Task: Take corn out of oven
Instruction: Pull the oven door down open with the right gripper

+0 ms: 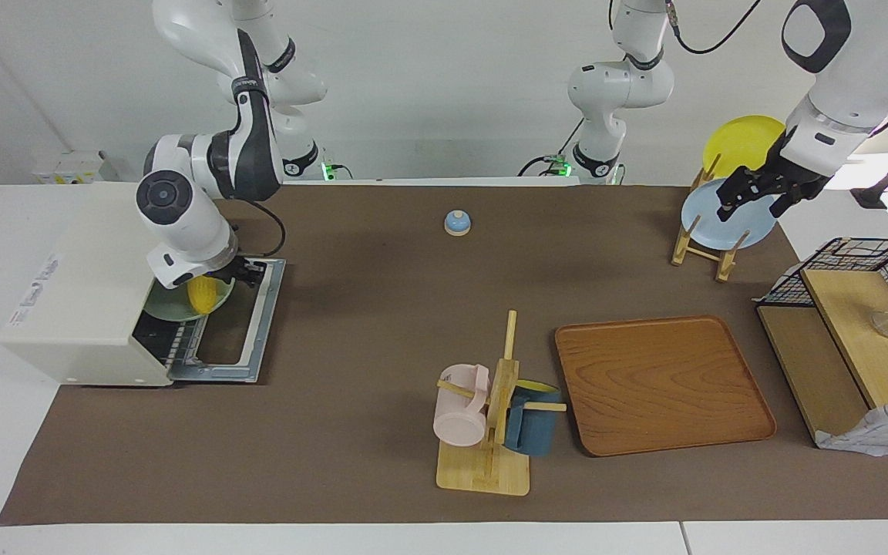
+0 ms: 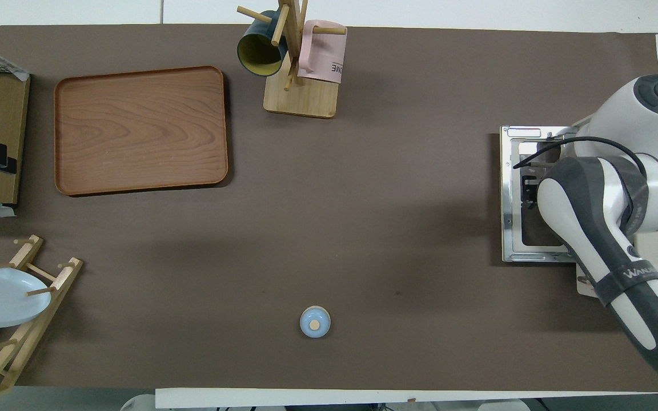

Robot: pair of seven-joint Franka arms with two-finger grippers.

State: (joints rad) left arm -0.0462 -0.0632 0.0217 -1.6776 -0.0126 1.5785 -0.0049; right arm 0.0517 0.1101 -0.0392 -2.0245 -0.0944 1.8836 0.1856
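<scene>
Inside, bright yellow corn cob (image 1: 203,294) on a pale green plate (image 1: 169,306) at the mouth of the boxy cream-white oven (image 1: 82,308), door down, right claw (image 1: 237,271) at the corn, grip unreadable, left claw (image 1: 752,194) over the dish rack (image 1: 702,250), waiting, grip unreadable.

One toaster oven (image 1: 82,308), one corn cob (image 1: 203,294), one wooden tray (image 1: 661,383) and one bell (image 1: 457,223). Two mugs: pink (image 1: 459,406), blue (image 1: 530,420). Three plates: green (image 1: 170,307), pale blue (image 1: 725,216), yellow (image 1: 741,142).

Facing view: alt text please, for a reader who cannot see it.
The right gripper is at the corn, which lies on a pale green plate at the oven's open door. The left gripper waits over the plate rack.
</scene>
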